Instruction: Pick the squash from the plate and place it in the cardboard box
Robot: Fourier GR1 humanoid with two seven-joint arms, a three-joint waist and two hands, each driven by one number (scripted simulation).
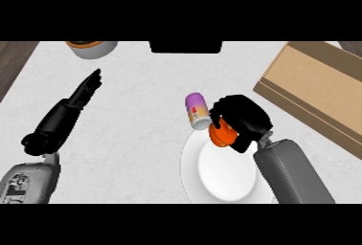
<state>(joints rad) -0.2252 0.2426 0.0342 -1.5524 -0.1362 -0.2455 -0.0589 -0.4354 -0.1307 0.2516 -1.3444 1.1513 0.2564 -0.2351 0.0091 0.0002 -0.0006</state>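
Right hand [244,119] clasps the squash [222,136] over the plate [222,174] — left hand [74,103] straight-fingered; cardboard box [318,86] apart.

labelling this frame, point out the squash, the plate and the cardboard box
squash [221,135]: head view, orange side showing below the right hand's fingers
plate [225,179]: head view, bare white centre
cardboard box [318,81]: head view, top brown panel
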